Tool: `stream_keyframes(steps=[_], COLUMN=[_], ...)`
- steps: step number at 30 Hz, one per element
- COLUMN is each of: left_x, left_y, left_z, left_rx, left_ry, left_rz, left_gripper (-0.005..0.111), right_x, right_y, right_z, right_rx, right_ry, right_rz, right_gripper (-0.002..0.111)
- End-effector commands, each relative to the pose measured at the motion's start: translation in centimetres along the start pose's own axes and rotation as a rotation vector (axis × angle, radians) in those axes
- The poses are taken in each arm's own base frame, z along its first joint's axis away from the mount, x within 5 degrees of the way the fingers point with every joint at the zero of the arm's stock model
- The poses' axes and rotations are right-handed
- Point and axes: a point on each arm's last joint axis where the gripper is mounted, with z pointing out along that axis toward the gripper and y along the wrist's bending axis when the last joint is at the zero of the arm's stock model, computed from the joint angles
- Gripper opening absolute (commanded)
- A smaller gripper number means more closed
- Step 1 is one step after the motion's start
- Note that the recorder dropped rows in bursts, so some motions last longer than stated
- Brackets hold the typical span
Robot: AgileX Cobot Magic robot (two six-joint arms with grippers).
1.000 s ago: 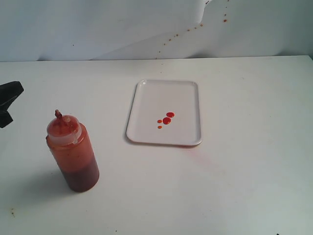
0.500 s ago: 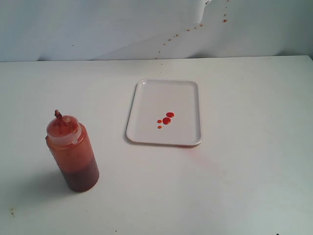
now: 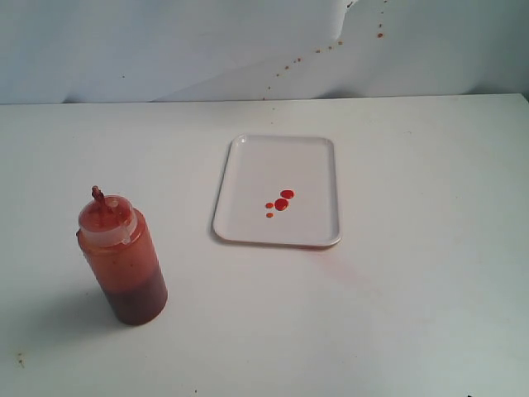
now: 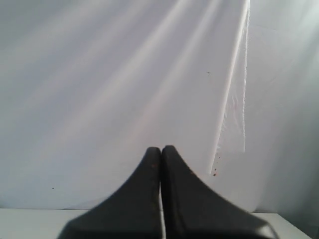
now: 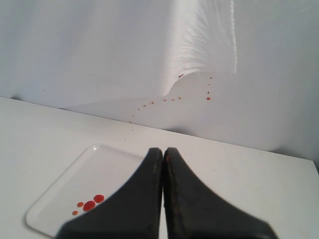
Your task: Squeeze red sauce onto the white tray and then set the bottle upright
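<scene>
The bottle (image 3: 122,258) stands upright on the white table at the left of the exterior view, nozzle up, with dark red-brown sauce inside; nothing touches it. The white tray (image 3: 306,169) lies flat in the middle of the table, with a few small round drops of red sauce (image 3: 281,203) near its front. The right wrist view also has the tray (image 5: 75,184) and the red sauce drops (image 5: 89,204). My left gripper (image 4: 161,148) is shut on nothing and faces the backdrop. My right gripper (image 5: 163,150) is shut and empty, back from the tray. Neither gripper appears in the exterior view.
A pale backdrop (image 3: 165,50) hangs behind the table, marked with tiny brown-red specks (image 3: 318,50). A faint pinkish smear (image 3: 347,269) lies on the table (image 3: 430,248) just in front of the tray. A small stain (image 3: 20,359) sits near the front left edge.
The dark left gripper seen at the left edge of the exterior view one second ago has drawn out of that view. The bottle and tray have not moved.
</scene>
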Motion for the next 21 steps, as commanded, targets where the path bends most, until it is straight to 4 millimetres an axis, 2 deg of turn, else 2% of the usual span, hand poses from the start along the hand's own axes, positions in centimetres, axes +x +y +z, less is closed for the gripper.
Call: stream_keyframes(steps=[1,4,8,21], left_x=[2.6,4.2,4.9,4.3], left_y=[0.6,0.9,1.0,-0.6], left_z=[-1.7,-3.0,-3.9,-4.1], left_rx=[-0.01,-0.002,0.02,0.196], left_ry=[0.005,-0.022,-0.063,-0.128], left_rz=[-0.028,-0.115,-0.137,-0.08], left_gripper=[0.001,0.001,0.001,0.001], right_x=[-0.1,-0.1,-0.1,0.0], right_y=[0.1,0.1,0.1,0.1], right_z=[0.1,0.1,0.1,0.1], right_rx=[0.0,-0.001,-0.001,-0.002], right_ry=[0.001,0.002,0.002,0.003], right_rz=[0.0,0.002,0.002,0.004], right_gripper=[0.0,0.0,0.0,0.0])
